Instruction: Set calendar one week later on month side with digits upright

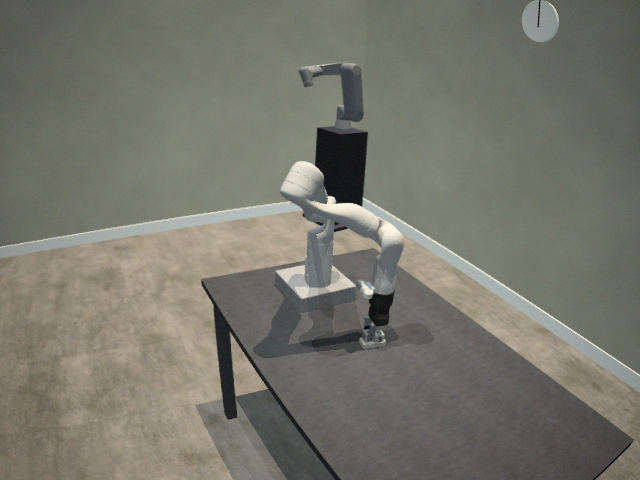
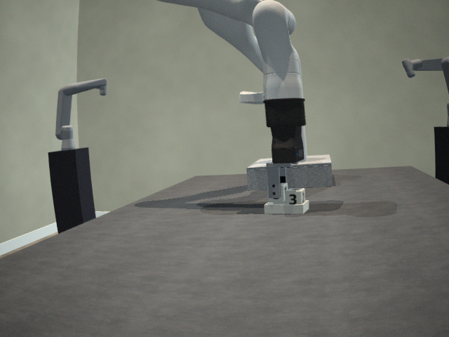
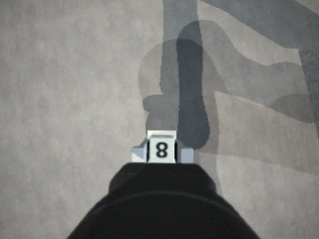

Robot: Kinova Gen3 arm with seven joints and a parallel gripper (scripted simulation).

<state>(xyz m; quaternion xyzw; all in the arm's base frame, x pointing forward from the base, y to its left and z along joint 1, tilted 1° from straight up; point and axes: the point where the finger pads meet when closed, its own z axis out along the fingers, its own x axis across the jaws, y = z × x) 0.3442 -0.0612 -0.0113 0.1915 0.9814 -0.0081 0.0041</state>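
A small white tray (image 2: 286, 208) lies on the dark table in front of the arm's base. In its right place stands a white cube (image 2: 294, 198) that shows a 3 toward the exterior camera. My gripper (image 2: 276, 194) points straight down over the tray's left place and is shut on the other cube (image 3: 161, 149), whose top face shows an 8 in the wrist view. A finger hides this cube's front face in the exterior view. Its top stands slightly higher than its neighbour's, and I cannot tell whether it touches the tray floor. The gripper and tray also show in the top view (image 1: 373, 336).
The arm's light grey base plate (image 2: 290, 172) stands just behind the tray. Black pedestals carrying small grey arms stand off the table at the left (image 2: 70, 188) and at the right edge (image 2: 442, 152).
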